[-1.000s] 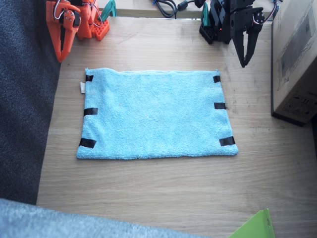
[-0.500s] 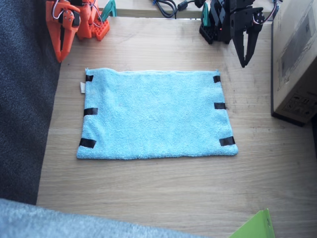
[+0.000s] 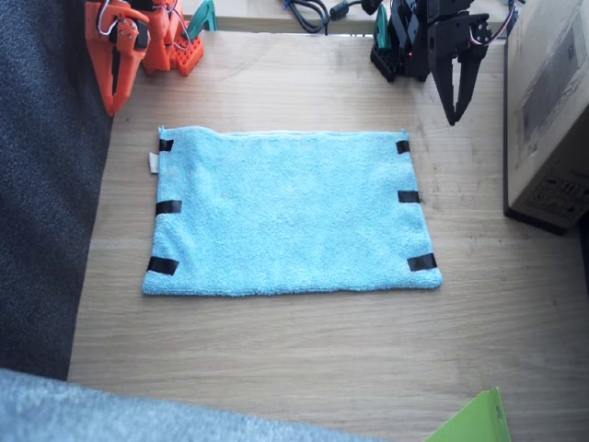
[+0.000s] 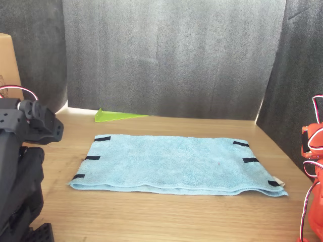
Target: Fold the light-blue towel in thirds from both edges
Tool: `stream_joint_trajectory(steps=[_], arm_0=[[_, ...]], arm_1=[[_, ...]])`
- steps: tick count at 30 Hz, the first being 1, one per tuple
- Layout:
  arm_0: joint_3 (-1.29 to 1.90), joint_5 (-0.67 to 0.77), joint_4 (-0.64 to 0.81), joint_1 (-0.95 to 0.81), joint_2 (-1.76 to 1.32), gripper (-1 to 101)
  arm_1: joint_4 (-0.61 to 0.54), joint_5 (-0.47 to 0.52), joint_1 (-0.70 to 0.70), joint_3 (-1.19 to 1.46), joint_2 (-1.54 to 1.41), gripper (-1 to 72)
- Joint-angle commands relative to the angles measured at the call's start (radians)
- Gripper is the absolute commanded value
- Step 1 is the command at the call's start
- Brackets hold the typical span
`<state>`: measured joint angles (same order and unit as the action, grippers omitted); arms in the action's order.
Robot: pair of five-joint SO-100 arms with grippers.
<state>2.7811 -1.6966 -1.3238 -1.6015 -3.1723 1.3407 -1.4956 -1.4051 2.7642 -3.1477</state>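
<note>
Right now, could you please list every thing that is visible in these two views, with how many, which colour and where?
light-blue towel: one, sky blue, flat and doubled over at the table's middle.
black tape strips: six, black, three on each short side of the towel.
white tag: one, white, at a towel corner near the right arm.
table: one, light wood.
cardboard box: one, brown, beside the left arm.
green sheet: one, lime green, at the table's edge.
cables: dark, behind the table.
right arm: one, orange, jaws apparently closed.
left arm: one, black, jaws slightly apart.
</note>
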Motion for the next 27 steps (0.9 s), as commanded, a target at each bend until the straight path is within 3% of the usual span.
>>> stream_joint_trajectory(steps=[1, 17, 20, 24, 25, 26, 27], arm_0=[[0.000, -0.008, -0.006, -0.012, -0.005, 0], [-0.031, -0.002, 0.029, -0.038, -0.006, 0], [-0.066, -0.006, 0.066, -0.055, 0.031, 0], [-0.224, -0.012, 0.137, -0.071, 0.311, 0], [-0.279, -0.011, 0.146, -0.072, 0.379, 0], [-0.341, -0.011, 0.146, -0.072, 0.446, 0], [-0.405, -0.006, 0.141, -0.072, 0.514, 0]], arm_1=[[0.005, -0.009, -0.009, 0.003, -0.002, 0.0], [0.000, -0.002, -0.003, -0.060, 0.014, -0.1], [-0.015, -0.002, 0.005, -0.232, 0.233, -0.1], [0.025, -0.018, -0.005, -0.598, 0.696, -0.1], [0.048, -0.005, -0.015, -0.692, 0.802, 0.0], [0.080, 0.084, -0.026, -0.779, 0.899, 0.0], [0.097, 0.083, -0.032, -0.845, 0.974, 0.0]])
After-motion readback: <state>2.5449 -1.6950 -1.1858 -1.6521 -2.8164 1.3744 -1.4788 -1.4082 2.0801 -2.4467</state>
